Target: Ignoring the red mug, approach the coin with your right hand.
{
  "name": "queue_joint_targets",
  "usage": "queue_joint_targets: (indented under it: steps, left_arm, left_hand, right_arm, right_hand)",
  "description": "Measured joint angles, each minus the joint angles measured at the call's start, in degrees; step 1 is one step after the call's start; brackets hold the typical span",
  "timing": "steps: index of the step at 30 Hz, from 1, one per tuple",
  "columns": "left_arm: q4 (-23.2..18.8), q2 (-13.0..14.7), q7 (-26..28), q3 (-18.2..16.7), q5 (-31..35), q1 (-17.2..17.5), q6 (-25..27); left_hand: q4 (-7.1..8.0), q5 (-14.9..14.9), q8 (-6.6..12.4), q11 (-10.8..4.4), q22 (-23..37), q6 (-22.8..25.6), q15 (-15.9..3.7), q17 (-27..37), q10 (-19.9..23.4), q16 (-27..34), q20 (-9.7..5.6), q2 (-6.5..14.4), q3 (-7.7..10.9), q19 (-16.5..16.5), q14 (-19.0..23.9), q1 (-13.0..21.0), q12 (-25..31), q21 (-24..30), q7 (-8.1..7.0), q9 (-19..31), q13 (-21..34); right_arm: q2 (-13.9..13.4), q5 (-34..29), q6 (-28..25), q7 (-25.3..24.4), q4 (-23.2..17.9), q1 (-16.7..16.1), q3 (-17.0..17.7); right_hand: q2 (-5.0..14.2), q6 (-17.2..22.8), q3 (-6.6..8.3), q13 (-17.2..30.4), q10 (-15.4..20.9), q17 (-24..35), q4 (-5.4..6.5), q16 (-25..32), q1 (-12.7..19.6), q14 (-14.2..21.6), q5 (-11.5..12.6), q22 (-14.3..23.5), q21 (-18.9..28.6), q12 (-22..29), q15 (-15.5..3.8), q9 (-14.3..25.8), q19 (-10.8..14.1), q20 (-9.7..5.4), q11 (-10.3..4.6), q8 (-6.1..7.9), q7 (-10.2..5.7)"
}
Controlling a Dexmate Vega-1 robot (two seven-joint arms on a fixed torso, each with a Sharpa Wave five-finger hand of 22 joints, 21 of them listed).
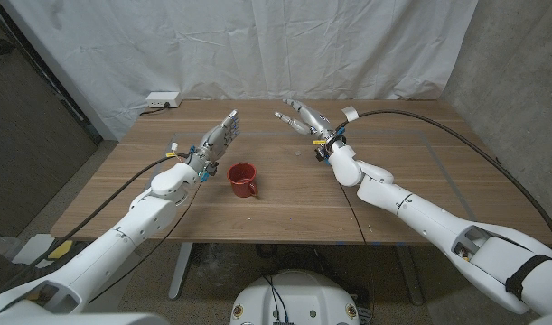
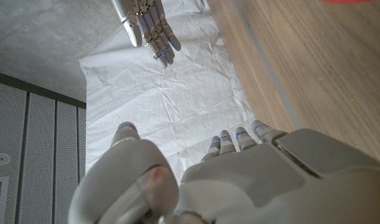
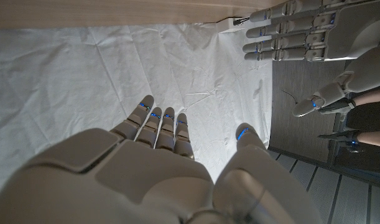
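A wooden table (image 1: 285,203) was seen from the head view, pale brown with the grain running left to right; a white sheet (image 1: 257,50) was hung behind it as a backdrop, creased all over; a dark panelled wall was seen at the left and a grey wall at the right; a white power strip (image 1: 161,99) was laid at the table's far left corner.

A red mug (image 1: 243,180) was stood upright near the middle of the table, its mouth up and its handle turned toward the near right; it was placed just beside the left arm's wrist.

The coin was lying flat on the table, just to the near side of the right hand; it was too small for its upper face to be told.

The right hand (image 1: 303,117) was held above the far part of the table, past the mug, its fingers stretched out and spread, pointed to the far left, with nothing in them; the same was shown from its wrist (image 3: 146,168).

The left hand (image 1: 219,140) was raised left of the mug, fingers straight and apart, nothing gripped (image 2: 239,180).
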Motion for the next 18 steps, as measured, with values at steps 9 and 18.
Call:
queue_joint_targets:
  steps: [9,18]
  left_arm:
    - [-1.16,0.42,0.43,-0.33,0.04,0.86,-0.11]
    - [-1.39,0.5,0.71,-0.34,0.23,0.95,-0.01]
  left_hand:
    - [-0.16,0.0,0.45,0.0,0.0,0.09,0.0,0.0,0.0,0.0,0.0,0.0,-0.17,0.0,0.0,0.0,0.21,0.0,-0.1,0.0,0.0]
    - [-0.23,0.0,0.44,0.31,-0.01,0.39,0.0,0.0,0.31,0.0,0.0,0.0,-0.24,0.01,0.0,0.0,0.28,0.0,0.2,0.0,0.0]
  right_arm:
    - [0.58,-1.93,-1.8,-0.98,1.21,0.93,-1.23]
    - [1.23,-3.06,-3.35,-1.52,2.73,2.0,-2.49]
  right_hand:
    - [0.0,0.0,0.0,0.0,0.0,0.0,0.0,0.0,0.0,-0.09,0.0,0.0,-0.39,0.0,0.09,0.0,0.0,0.0,0.0,0.0,0.0]
    - [0.0,0.0,0.0,0.0,0.0,0.0,0.0,0.0,0.0,-0.08,0.0,0.0,-0.6,0.0,0.08,0.0,0.0,0.0,0.0,0.0,0.0]
